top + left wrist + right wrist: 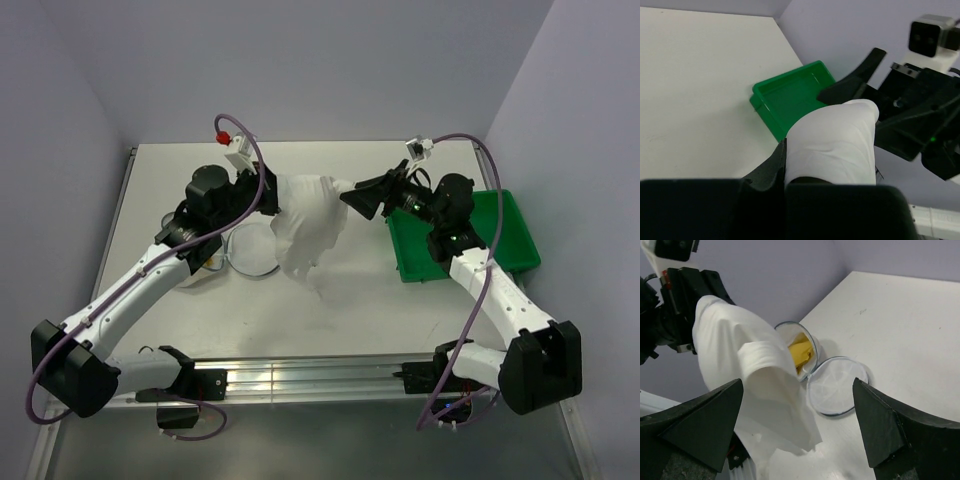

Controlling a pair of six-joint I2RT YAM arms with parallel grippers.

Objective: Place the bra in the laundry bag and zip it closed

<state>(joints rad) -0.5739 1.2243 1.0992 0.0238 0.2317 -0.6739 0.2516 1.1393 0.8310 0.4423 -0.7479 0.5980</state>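
Two grippers meet mid-table: the left gripper is clamped on the white bra, hanging right of the open laundry bag; the right gripper gapes wide beside the bra.

The bra is hanging over the middle of the table, with the laundry bag lying to its left and the tray sitting to its right.

Robot lab, white table, aluminium mounting rail (plain lilac walls)
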